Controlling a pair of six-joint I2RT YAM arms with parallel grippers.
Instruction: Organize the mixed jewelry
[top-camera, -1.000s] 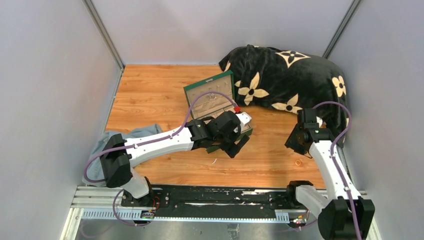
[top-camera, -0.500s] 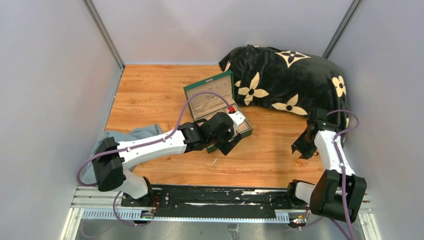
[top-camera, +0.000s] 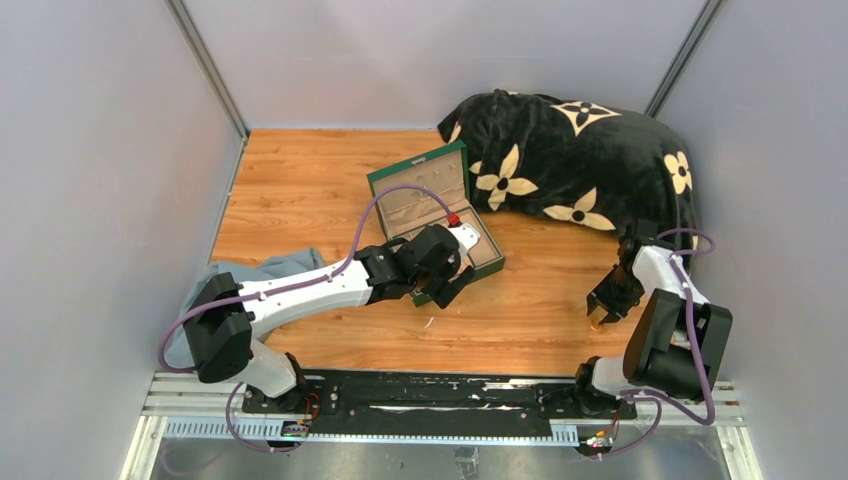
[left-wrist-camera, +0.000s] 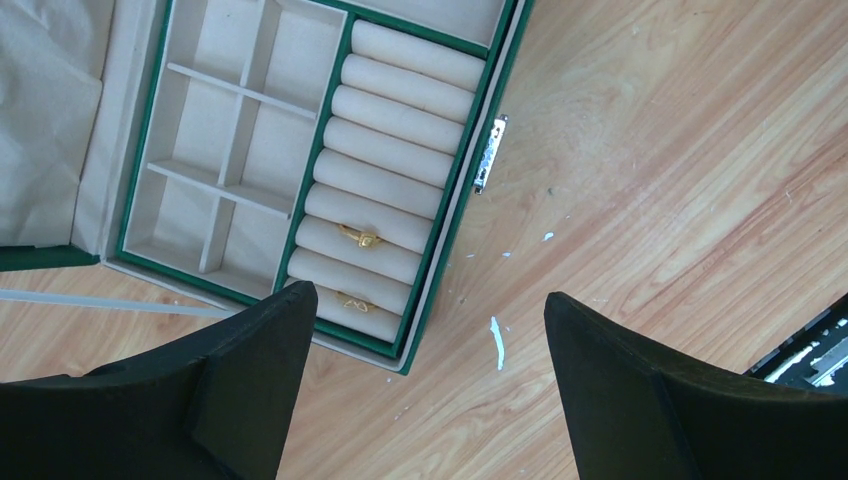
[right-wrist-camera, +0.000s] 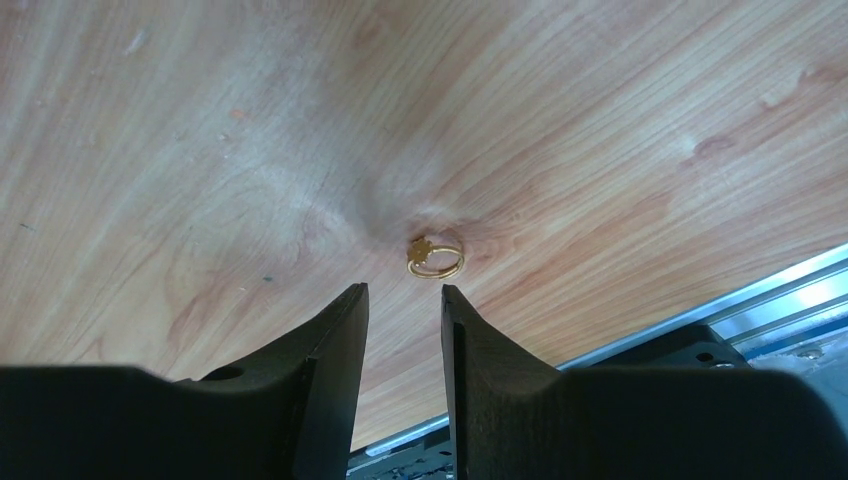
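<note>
The green jewellery box stands open mid-table. In the left wrist view its rim frames cream ring rolls, with one gold ring and a second gold ring set between them. My left gripper is wide open and empty over the box's near corner. A small gold ring lies on the wood just beyond my right gripper, which is narrowly open and empty, low over the table at front right. No silvery cluster is in view.
A black blanket with cream flowers is heaped at the back right. A blue-grey cloth lies at the left edge. A thin pale sliver lies on the wood by the box. The metal rail runs on the near side of the right gripper.
The right arm has swung down and toward the near edge, bringing its gripper over the ring. The left gripper has moved a little toward the left side of the box.
</note>
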